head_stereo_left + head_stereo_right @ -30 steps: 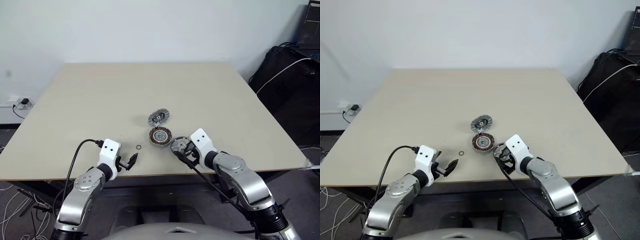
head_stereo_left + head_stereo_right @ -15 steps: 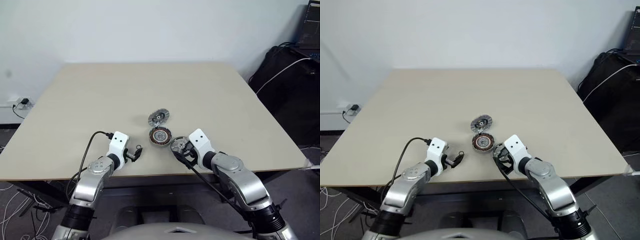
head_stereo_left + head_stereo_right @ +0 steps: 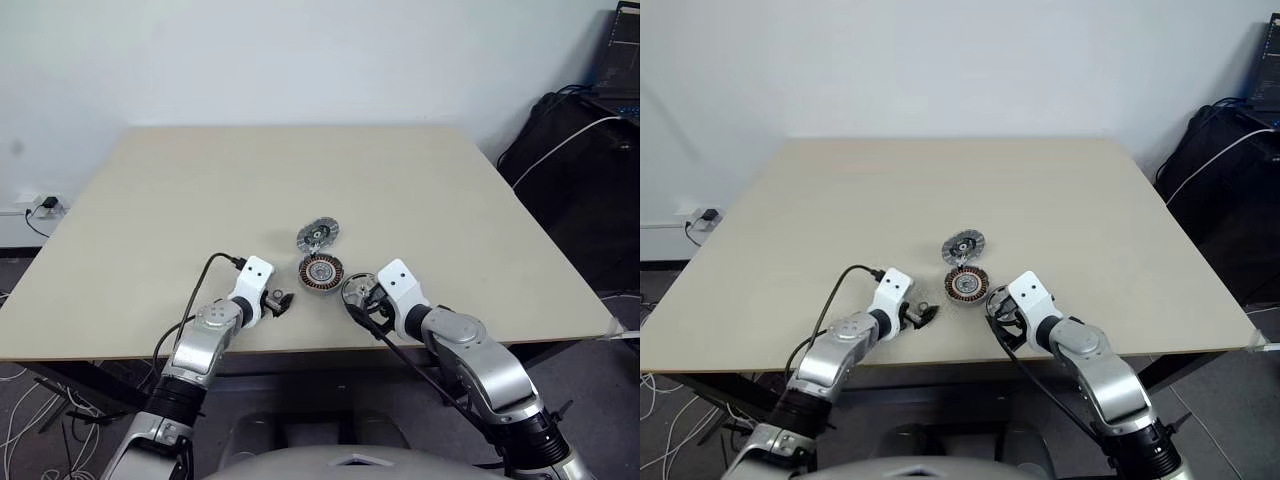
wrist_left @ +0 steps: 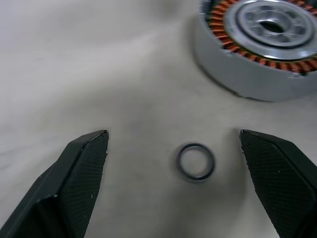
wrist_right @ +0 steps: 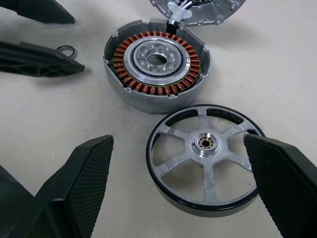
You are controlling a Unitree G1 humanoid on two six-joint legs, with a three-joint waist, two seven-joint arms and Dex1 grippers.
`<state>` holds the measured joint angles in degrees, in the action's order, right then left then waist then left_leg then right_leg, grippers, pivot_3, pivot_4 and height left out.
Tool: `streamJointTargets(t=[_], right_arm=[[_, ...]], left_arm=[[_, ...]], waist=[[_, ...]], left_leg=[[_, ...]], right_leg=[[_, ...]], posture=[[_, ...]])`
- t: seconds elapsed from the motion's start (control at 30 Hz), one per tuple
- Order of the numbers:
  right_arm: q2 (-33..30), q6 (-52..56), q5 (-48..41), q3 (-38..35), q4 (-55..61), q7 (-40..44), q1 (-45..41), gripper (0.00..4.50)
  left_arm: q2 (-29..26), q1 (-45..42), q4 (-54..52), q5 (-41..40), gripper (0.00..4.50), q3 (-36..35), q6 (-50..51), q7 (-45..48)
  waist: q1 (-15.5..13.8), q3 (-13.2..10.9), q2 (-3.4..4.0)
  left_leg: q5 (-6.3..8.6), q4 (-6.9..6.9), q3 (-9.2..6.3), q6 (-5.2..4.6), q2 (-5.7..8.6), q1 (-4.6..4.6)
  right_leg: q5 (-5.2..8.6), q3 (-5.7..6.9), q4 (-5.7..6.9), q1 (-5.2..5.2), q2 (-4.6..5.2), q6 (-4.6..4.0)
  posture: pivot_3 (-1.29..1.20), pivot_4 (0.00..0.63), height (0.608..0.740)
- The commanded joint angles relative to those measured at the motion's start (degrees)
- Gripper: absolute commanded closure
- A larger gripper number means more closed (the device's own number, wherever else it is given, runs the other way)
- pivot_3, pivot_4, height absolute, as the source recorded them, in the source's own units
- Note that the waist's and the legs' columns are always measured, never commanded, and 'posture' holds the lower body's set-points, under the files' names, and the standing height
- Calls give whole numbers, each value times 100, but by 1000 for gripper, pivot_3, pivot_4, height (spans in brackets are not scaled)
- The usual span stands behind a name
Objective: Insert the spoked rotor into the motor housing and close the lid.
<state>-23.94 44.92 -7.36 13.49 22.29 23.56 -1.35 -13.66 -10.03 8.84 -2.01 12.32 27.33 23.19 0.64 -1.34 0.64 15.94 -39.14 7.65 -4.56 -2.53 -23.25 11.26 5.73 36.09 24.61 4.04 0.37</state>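
The spoked rotor [image 5: 205, 144], a silver wheel with a dark rim, lies flat on the table between the open fingers of my right gripper [image 5: 178, 140]. Just beyond it sits the motor housing [image 5: 157, 64], copper windings up, with a silver hub in its centre. The grey-silver lid [image 3: 317, 236] lies behind the housing, close against its rim. My left gripper [image 4: 173, 136] stands open low over the table, left of the housing, its fingers [image 4: 81, 166] on either side of a small dark ring [image 4: 196, 161].
The beige table [image 3: 250, 180] stretches wide behind and to the left of the parts. All parts lie near its front edge. A black bag [image 3: 580, 150] with cables sits on the floor beyond the right edge.
My left arm has reached forward and to the right, down to the small ring, which now lies between its open fingers. The right arm and the three motor parts have not moved.
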Motion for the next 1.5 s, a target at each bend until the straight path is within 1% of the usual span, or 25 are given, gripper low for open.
streamJointTargets(t=[0.03, 0.07, 0.17, 0.23, 0.27, 0.43, 0.5, 0.73, 0.83, 0.93, 1.1, 1.17, 1.23, 1.5], right_arm=[[44, -80, -21, -122, 207, -32, -36, 33], [47, -78, -21, -123, 211, -36, -32, 33], [59, -69, -28, -132, 217, -43, -21, 0], [66, -69, -31, -132, 210, -40, -22, 0], [70, -71, -31, -127, 202, -38, -26, 0], [99, -78, -26, -107, 163, -21, -59, 0], [107, -79, -21, -107, 159, -14, -60, 0], [119, -79, -19, -120, 137, -11, -64, 0], [135, -82, -14, -106, 108, -5, -92, 0], [167, -90, 2, -70, 81, -4, -135, 0], [200, -100, 21, -54, 96, -18, -138, 0], [212, -112, 33, -64, 105, -39, -116, 0], [234, -118, 38, -78, 122, -65, -97, 0], [312, -137, 33, -96, 170, -141, -76, 0]], left_arm=[[-46, -62, -26, 71, 41, 37, 103, 70], [-60, -41, -34, 95, 41, 42, 128, 77], [-115, 61, -90, 172, 638, 42, 220, 72], [-167, 123, -174, 222, 1315, 58, 278, 60], [-198, 153, -215, 247, 1570, 69, 307, 57], [-328, 307, -481, 293, 3281, 83, 431, 50], [-360, 376, -661, 264, 3844, 54, 474, 50], [-292, 443, -1569, 3, 3843, -97, 581, 112], [-179, 270, -1725, -114, 3843, -82, 537, 179], [56, -67, -1682, -258, 3843, -12, 448, 283], [342, -513, -1192, -250, 3843, 135, 284, 365], [463, -719, -862, -218, 3843, 200, 150, 357], [590, -908, -506, -198, 3843, 236, 35, 337], [946, -1502, 888, -19, 3843, 249, -542, 254]], waist=[[0, 0, 0], [0, 1, 1], [4, 2, 1], [4, 3, 0], [7, 3, 0], [25, 8, -4], [38, 9, -4], [30, 6, -8], [-11, 5, -9], [-14, 5, -10], [1, 5, -9], [1, 6, -9], [-1, 6, -10], [-2, 6, -11]], left_leg=[[0, 0, 0, 0, 0, 0], [0, 0, 0, 0, 0, 0], [0, 0, -1, 1, -1, 2], [0, 0, 0, 0, -1, 7], [0, 0, -1, 0, -1, 7], [0, 1, 0, 2, -4, 10], [-2, 1, 0, 4, -5, 11], [-2, 1, -1, 6, -5, 11], [-2, 0, -2, 5, -3, 9], [-3, 0, -2, 5, -1, 8], [-3, 1, 0, 5, 0, 6], [-6, 0, 3, 4, 0, -1], [-12, -4, 4, -3, 0, -5], [-19, -10, 0, -13, 0, -14]], right_leg=[[0, 0, 0, 0, 0, 0], [0, 0, 0, 0, -1, 0], [0, 0, 0, -1, 0, 0], [0, -1, 1, -5, 1, 0], [0, 0, 1, -6, 1, 0], [0, -3, 3, -5, -1, -1], [0, -3, 6, -4, -1, -1], [1, -7, 8, -3, 3, -2], [1, -10, 7, -4, 7, -2], [1, -9, 7, -4, 8, -2], [1, -6, 7, -7, -2, -2], [1, -8, 11, -16, -33, -2], [0, -15, 14, -15, -41, -1], [-2, -18, 18, -9, -44, 2]], posture=[[0, 0, 740], [0, 0, 740], [0, 0, 740], [0, 0, 740], [0, 0, 740], [0, 0, 740], [0, 0, 740], [0, 0, 740], [0, 0, 740], [0, 0, 740], [0, 0, 740], [0, 0, 740], [0, 0, 740], [0, 0, 740]])
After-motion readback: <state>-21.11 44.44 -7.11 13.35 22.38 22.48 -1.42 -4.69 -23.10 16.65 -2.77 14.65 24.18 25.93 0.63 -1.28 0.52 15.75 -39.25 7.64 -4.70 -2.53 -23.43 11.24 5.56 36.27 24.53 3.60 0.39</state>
